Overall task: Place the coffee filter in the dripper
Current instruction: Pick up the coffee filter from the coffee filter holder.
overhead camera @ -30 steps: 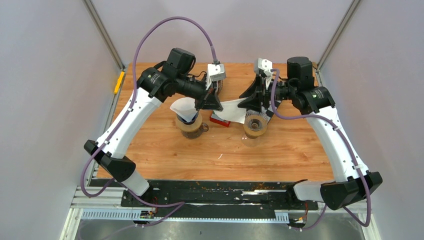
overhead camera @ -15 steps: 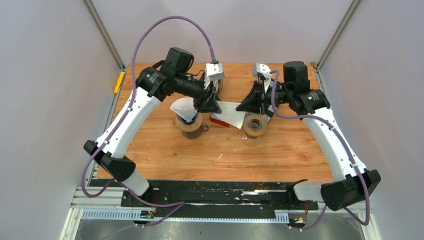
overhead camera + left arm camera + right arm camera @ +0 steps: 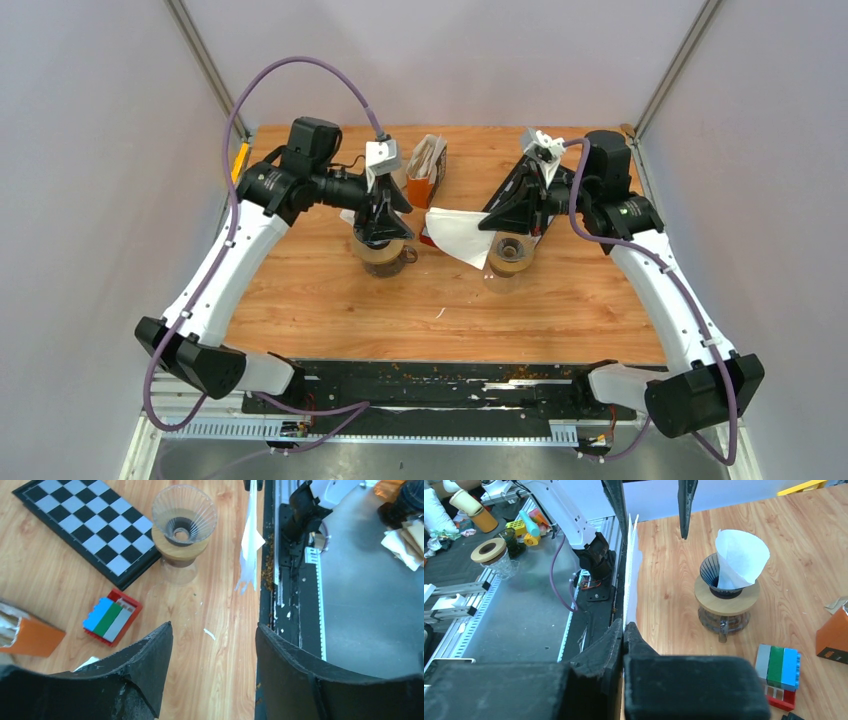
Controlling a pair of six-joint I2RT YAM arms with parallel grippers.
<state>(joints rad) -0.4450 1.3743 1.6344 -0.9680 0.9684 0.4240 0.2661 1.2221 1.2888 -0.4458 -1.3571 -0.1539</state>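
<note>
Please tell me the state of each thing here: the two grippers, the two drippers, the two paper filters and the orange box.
left gripper: open, holding nothing.
right gripper: shut on the held filter.
held filter: folded flat, in the air, in no dripper.
dark dripper: upright, filter inside.
seated filter: opened into a cone, standing in the dark dripper.
clear dripper: upright, empty.
orange box: open at the top.

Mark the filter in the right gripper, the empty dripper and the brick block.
filter (image 3: 457,235): top view, middle of the sheet.
empty dripper (image 3: 200,515): left wrist view, glass wall.
brick block (image 3: 110,619): left wrist view, green stripe.
</note>
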